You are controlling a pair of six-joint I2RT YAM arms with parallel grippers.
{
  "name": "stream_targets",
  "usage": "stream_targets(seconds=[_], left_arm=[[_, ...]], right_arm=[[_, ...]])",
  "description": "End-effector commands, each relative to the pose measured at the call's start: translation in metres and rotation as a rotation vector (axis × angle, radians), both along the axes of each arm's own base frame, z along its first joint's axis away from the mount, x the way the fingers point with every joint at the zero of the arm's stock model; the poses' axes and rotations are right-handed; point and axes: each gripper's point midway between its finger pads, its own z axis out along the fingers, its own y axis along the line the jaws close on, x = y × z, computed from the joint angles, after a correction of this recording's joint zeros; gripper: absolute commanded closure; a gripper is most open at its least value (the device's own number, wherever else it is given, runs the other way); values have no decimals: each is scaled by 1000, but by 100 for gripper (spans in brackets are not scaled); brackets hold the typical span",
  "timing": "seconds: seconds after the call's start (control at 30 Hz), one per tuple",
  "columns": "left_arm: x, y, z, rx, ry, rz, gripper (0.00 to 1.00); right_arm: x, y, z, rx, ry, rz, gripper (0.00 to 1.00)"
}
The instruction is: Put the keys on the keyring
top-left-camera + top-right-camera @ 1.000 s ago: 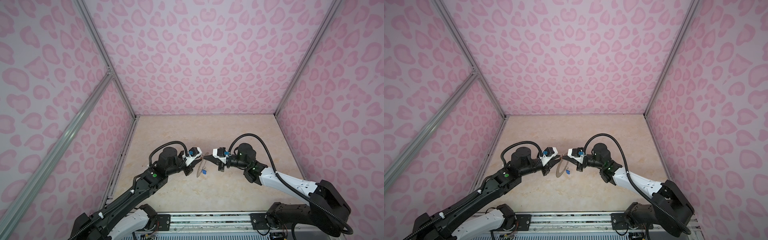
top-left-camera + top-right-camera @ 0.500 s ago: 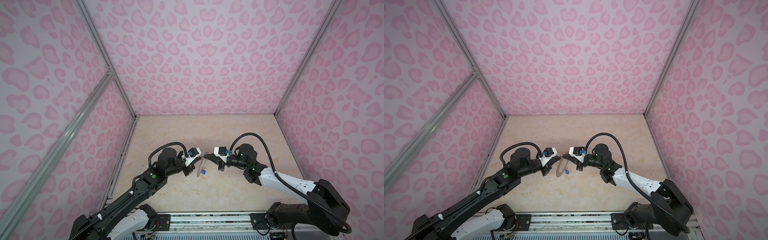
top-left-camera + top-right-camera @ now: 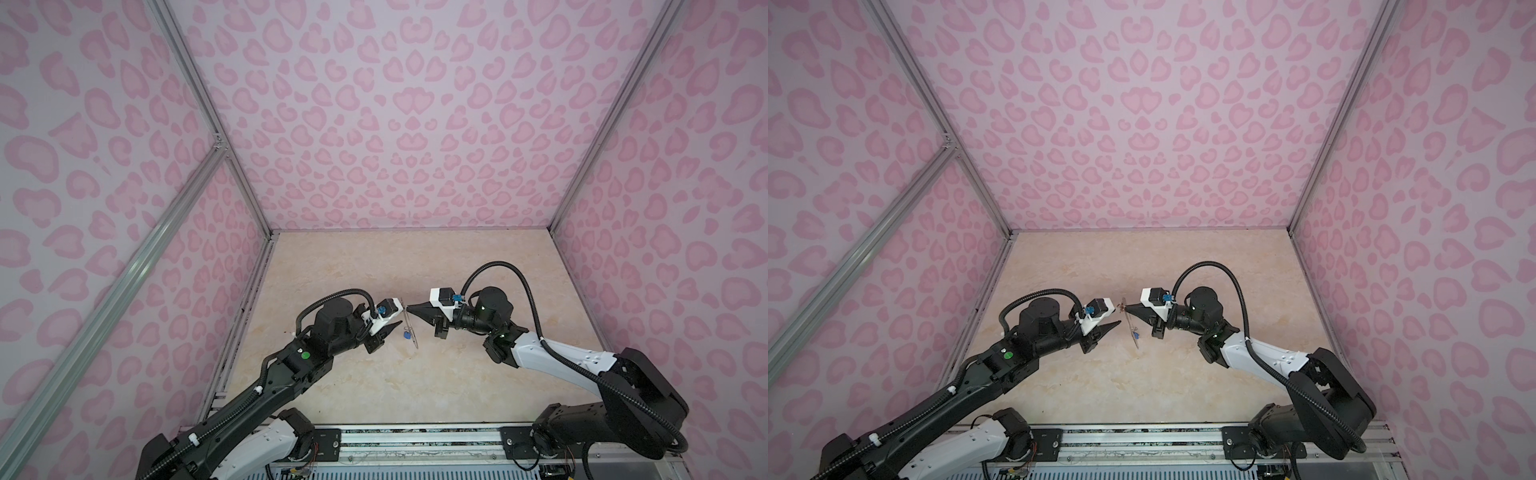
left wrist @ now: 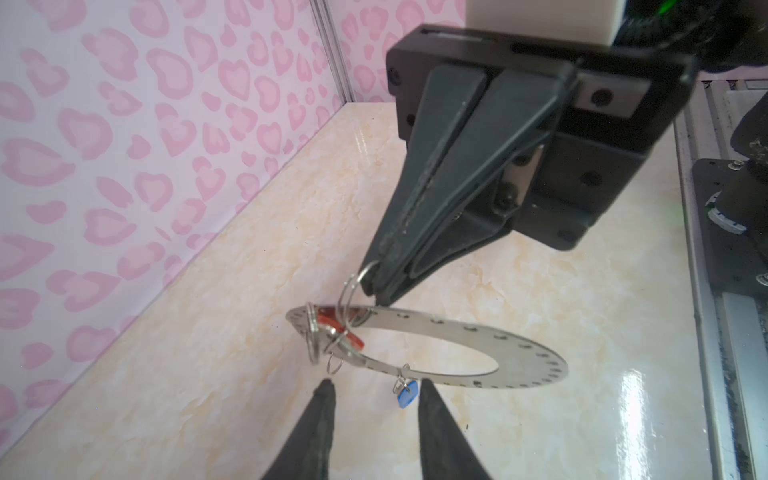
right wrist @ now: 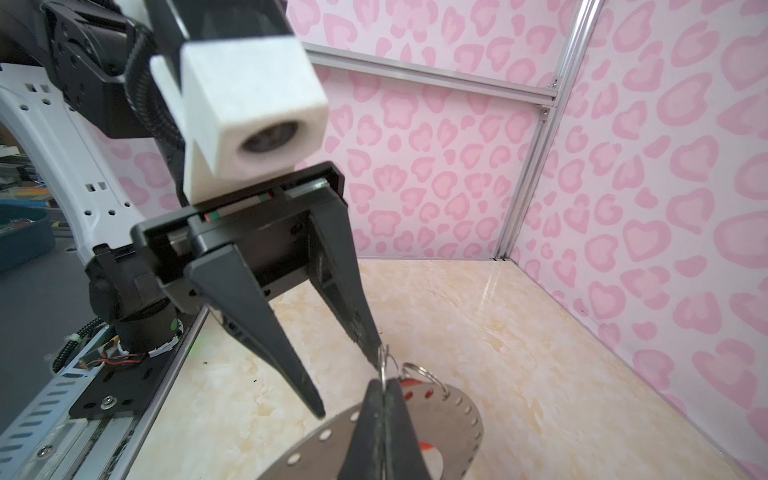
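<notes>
The keyring [image 4: 519, 353], a flat grey disc with small rim holes, hangs in mid-air. My right gripper [image 4: 374, 286] is shut on one of its wire loops [image 5: 384, 365]. The keyring shows edge-on in both top views [image 3: 409, 328] [image 3: 1130, 326]. A key's blue tag [image 4: 406, 392] dangles from a rim loop. A key's red-orange tag [image 4: 332, 324] sits by the held loop. My left gripper [image 4: 376, 388] is open, empty, its tips just short of the disc's edge, the blue tag between them. It faces the right gripper [image 3: 409, 308] from the left [image 3: 392, 328].
Beige marble-look floor [image 3: 374, 374] lies under both arms, closed in by pink patterned walls [image 3: 395, 124]. A metal rail [image 3: 415, 436] with the arm bases runs along the front edge.
My left gripper's jaws, nearly shut before, have come apart. The right gripper stays shut on the keyring, and both arms hold about the same place.
</notes>
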Motion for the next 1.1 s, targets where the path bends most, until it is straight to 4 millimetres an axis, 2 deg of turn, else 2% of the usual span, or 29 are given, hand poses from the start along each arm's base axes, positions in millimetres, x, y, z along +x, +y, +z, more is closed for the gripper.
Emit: stream_targets(seconds=[0.0, 0.13, 0.27, 0.53, 0.87, 1.07], left_arm=[[-2, 4, 12, 4, -52, -1, 65], [-11, 2, 22, -6, -73, -54, 66], [-14, -5, 22, -6, -52, -107, 77], [-14, -11, 24, -10, -40, -147, 77], [-20, -16, 15, 12, -8, -199, 78], [-19, -19, 21, 14, -29, -217, 82]], right_arm=[[-10, 1, 8, 31, -42, 57, 100], [-14, 1, 5, 14, -48, 79, 100], [-17, 1, -3, -21, -47, 101, 100], [-24, -1, -7, -60, -65, 123, 100], [-28, -2, -2, -53, -82, 132, 100], [-29, -1, -5, -76, -85, 145, 100]])
